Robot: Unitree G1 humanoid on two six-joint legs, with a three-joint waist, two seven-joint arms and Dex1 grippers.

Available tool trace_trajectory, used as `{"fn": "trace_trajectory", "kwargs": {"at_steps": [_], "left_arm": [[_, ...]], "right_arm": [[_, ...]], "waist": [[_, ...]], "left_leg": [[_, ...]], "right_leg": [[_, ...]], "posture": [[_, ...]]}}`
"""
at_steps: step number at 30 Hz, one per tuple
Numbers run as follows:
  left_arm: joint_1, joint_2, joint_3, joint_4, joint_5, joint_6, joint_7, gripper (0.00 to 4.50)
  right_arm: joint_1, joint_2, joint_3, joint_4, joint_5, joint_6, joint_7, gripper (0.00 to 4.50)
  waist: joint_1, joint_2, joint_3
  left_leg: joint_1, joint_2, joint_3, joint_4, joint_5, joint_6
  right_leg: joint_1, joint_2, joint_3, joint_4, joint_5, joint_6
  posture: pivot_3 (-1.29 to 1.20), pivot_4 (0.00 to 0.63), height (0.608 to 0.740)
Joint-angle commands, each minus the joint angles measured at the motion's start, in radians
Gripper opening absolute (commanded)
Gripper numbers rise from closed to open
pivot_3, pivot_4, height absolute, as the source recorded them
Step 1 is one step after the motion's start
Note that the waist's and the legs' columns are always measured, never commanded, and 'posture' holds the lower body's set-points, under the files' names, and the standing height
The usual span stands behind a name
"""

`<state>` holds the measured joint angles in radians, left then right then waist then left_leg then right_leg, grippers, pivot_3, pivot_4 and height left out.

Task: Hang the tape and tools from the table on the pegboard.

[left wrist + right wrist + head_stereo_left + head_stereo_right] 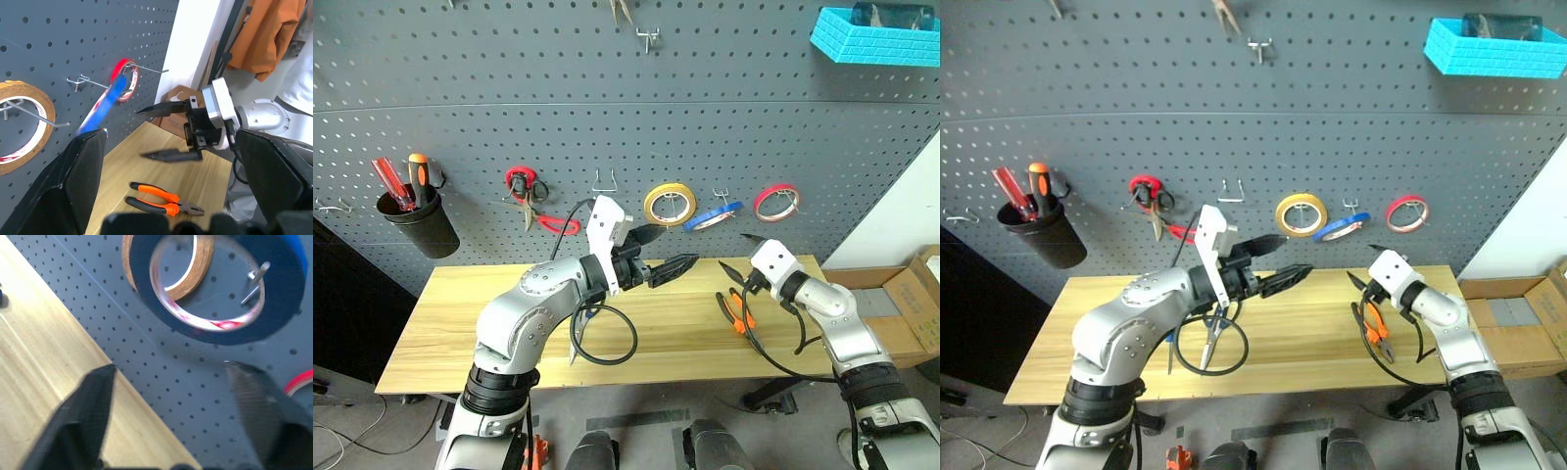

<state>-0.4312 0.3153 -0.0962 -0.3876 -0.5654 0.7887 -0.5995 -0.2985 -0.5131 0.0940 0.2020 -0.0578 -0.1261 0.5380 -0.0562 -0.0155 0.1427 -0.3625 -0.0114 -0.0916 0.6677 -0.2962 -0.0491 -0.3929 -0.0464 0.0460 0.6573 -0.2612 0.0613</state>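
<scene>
Your blue tape (pixel 713 216) hanging on a pegboard (pixel 607 117) hook between yellow and red rolls, your right end effector (pixel 736 265) spread wide and empty just below it, orange pliers (pixel 735 310) flat on the counter (pixel 450 323), your left end effector (pixel 671 251) open, empty, scissors (pixel 1211 330) lying beneath it.

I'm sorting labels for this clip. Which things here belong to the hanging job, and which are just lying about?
Job: blue tape roll, already on a hook; orange-handled pliers and scissors, both on the table; pegboard.

Just there: yellow roll; red roll; red-handled snips; black cup with screwdrivers; blue basket; cardboard box.
</scene>
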Motion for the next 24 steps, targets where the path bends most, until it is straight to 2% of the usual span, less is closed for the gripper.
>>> {"fn": "trace_trajectory", "kwargs": {"at_steps": [1, 5, 7, 12, 15, 18, 21, 24], "left_arm": [[0.037, 0.028, -0.070, -0.036, 0.061, -0.073, -0.020, 4.50], [0.141, 0.088, -0.148, -0.041, 0.131, -0.154, -0.066, 4.50], [0.184, 0.101, -0.156, -0.040, 0.147, -0.180, -0.070, 4.50], [0.307, 0.135, -0.172, -0.029, 0.225, -0.268, -0.059, 4.50], [0.368, 0.196, -0.230, -0.027, 0.322, -0.358, -0.085, 4.50], [0.397, 0.207, -0.255, -0.040, 0.357, -0.391, -0.083, 4.50], [0.406, 0.192, -0.256, -0.062, 0.359, -0.379, -0.072, 4.50], [0.413, 0.184, -0.254, -0.085, 0.356, -0.361, -0.064, 4.50]], "right_arm": [[0.101, 0.032, -0.046, -0.182, 0.045, 0.193, -0.040, 4.47], [0.197, 0.085, -0.053, -0.387, 0.082, 0.631, -0.079, 4.47], [0.199, 0.106, -0.057, -0.451, 0.099, 0.778, -0.095, 4.47], [0.044, 0.228, -0.113, -0.448, 0.142, 1.150, -0.205, 4.47], [-0.064, 0.299, -0.165, -0.369, 0.158, 1.273, -0.264, 4.47], [-0.131, 0.350, -0.240, -0.295, 0.157, 1.364, -0.336, 4.47], [-0.165, 0.347, -0.245, -0.235, 0.149, 1.404, -0.367, 4.47], [-0.171, 0.290, -0.182, -0.196, 0.137, 1.358, -0.345, 4.47]], "waist": [[0.002, 0.000, -0.001], [0.002, 0.003, 0.000], [-0.002, 0.004, 0.003], [-0.007, 0.004, 0.030], [-0.006, 0.004, 0.055], [0.001, 0.008, 0.069], [0.009, 0.009, 0.077], [0.008, 0.011, 0.088]], "left_leg": [[0.000, 0.000, 0.000, 0.000, 0.000, 0.000], [0.001, 0.000, 0.000, -0.001, -0.002, 0.003], [0.002, 0.000, 0.000, -0.001, -0.002, 0.004], [0.011, 0.004, 0.002, -0.002, -0.002, 0.004], [0.012, 0.006, 0.001, -0.003, -0.002, 0.005], [0.010, 0.006, 0.000, -0.005, -0.002, 0.005], [-0.003, 0.004, -0.005, -0.005, -0.002, 0.005], [-0.013, 0.004, -0.005, -0.005, -0.002, 0.005]], "right_leg": [[0.000, 0.000, 0.000, 0.000, 0.000, 0.000], [0.000, 0.000, 0.001, 0.001, 0.000, 0.000], [0.000, 0.000, 0.002, 0.001, 0.000, -0.001], [0.007, 0.004, 0.002, 0.001, -0.003, -0.003], [0.007, 0.007, 0.002, 0.004, -0.003, -0.006], [0.004, 0.007, 0.001, 0.006, -0.003, -0.008], [-0.006, 0.006, 0.000, 0.004, -0.003, -0.007], [-0.017, 0.005, 0.000, 0.005, -0.003, -0.008]], "posture": [[-0.06, 0.084, 0.740], [-0.07, 0.123, 0.740], [-0.07, 0.143, 0.740], [-0.06, 0.216, 0.740], [-0.05, 0.240, 0.740], [-0.03, 0.264, 0.740], [-0.01, 0.280, 0.740], [0.00, 0.292, 0.740]]}}
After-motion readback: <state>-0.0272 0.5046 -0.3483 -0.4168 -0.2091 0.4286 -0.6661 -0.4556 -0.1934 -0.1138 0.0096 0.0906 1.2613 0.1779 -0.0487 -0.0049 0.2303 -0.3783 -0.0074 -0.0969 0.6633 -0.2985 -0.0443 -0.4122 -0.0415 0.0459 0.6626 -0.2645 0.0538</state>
